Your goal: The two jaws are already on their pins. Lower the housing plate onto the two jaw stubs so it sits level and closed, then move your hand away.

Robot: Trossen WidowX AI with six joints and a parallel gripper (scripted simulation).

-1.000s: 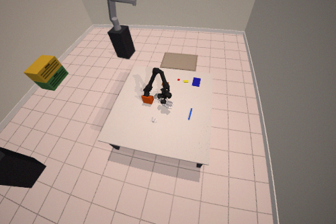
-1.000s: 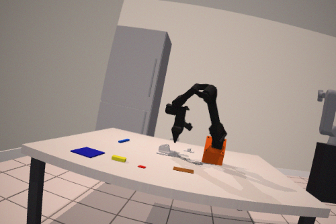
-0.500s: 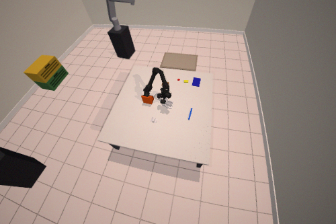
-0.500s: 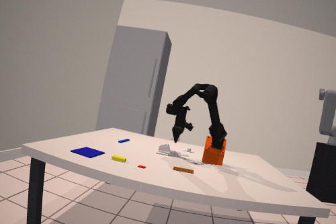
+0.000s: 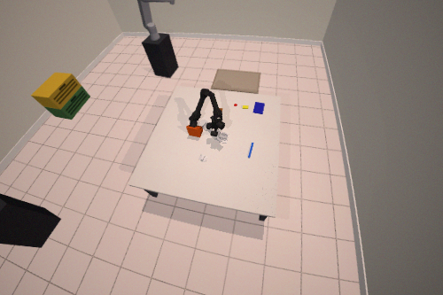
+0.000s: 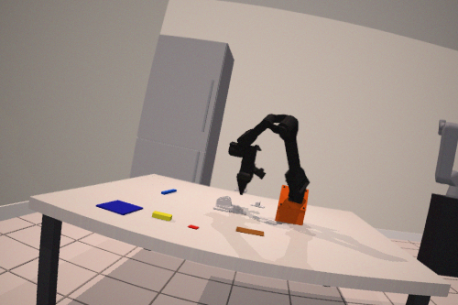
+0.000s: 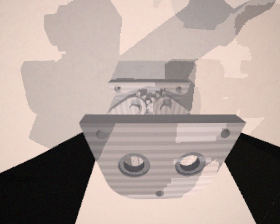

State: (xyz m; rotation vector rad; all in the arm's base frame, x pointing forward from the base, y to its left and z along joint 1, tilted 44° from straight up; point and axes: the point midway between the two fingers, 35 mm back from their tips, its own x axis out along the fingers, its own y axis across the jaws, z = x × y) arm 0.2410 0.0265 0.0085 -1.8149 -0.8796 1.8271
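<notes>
Nearest the wrist camera: housing plate [image 7: 160, 145], pinched at its two sides by the black fingers of the gripper [image 5: 214, 134] [image 6: 242, 193] [image 7: 159, 133]. The fingers stand wide, matching the plate's breadth. Its two collared holes face the lens; it appears raised, not seated.

Beyond and below: jaw assembly [image 5: 222, 137] [image 6: 224, 201] [image 7: 150, 95] on the table [image 5: 230, 180] [image 6: 183, 200] [image 7: 20, 15], its two stubs side by side. In the wrist view they lie past the plate's straight edge, so holes and stubs do not line up along that sightline; true offset uncertain.

Handling, my judgement: square both holes over both stubs while high, then lower slowly and level. If one side catches, lift slightly and re-centre; pushing could cock the plate or shift a jaw. Once flush, part the fingers evenly and rise straight.

Farther off: blue bar [image 5: 251, 150] [image 6: 169, 191], well apart from the work.
</notes>
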